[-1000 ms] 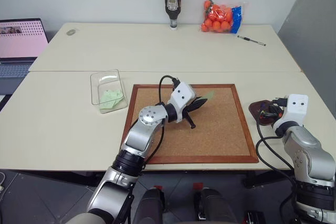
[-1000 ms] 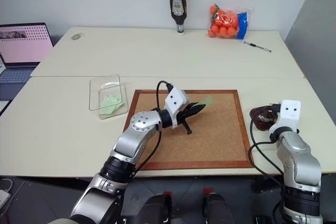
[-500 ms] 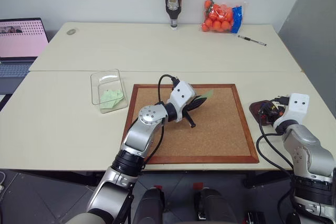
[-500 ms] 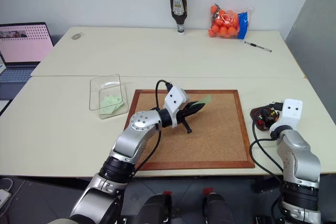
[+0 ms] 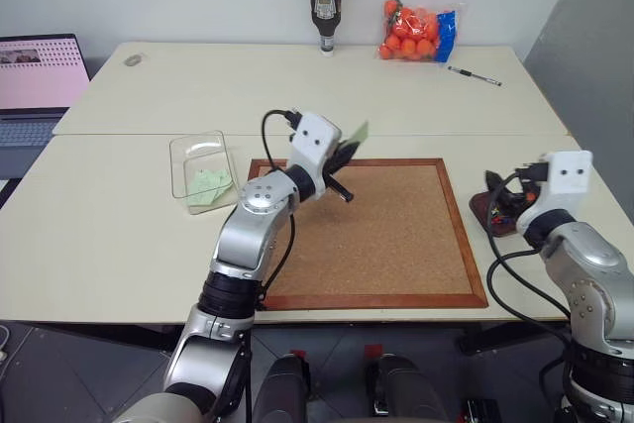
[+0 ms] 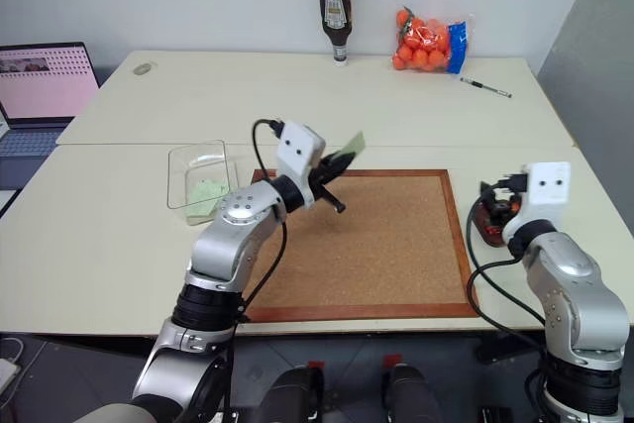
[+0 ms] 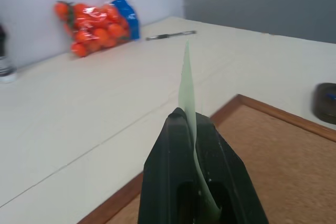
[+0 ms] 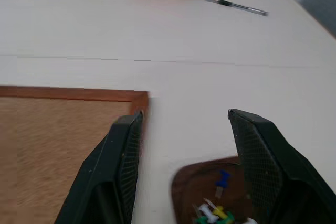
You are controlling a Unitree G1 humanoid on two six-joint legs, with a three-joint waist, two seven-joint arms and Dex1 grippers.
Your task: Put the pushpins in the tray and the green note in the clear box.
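Left eye view, read from left to right: an open laptop (image 5: 35, 86) sits at the far left edge of a pale table (image 5: 119, 245). Next comes the clear box (image 5: 203, 170), lidless, already holding a pale green slip on its floor. Just right of it lies a wood-framed cork board (image 5: 396, 245). Above the board's far edge, the left gripper (image 5: 342, 158) is clenched on the green note (image 5: 359, 133), which stands up edgewise from between the black fingers, clear of the board (the left wrist view shows the paper pinched flat, its free end rising past the fingertips).

At the back of the table stand a sauce bottle (image 5: 325, 7), a bag of oranges (image 5: 416, 32) and a pen (image 5: 474, 75).

Far right, the right gripper (image 8: 184, 145) hangs over the tray (image 8: 212, 192), its fingers spread apart and grasping nothing. The dark tray, just beside the board's right edge, holds the pushpins (image 8: 218, 211) in a small coloured heap.

The pin step looks finished; the note step is in hand. The next move likely calls for carrying the note leftward over the clear box, lowering it and then releasing, so the light paper falls inside.
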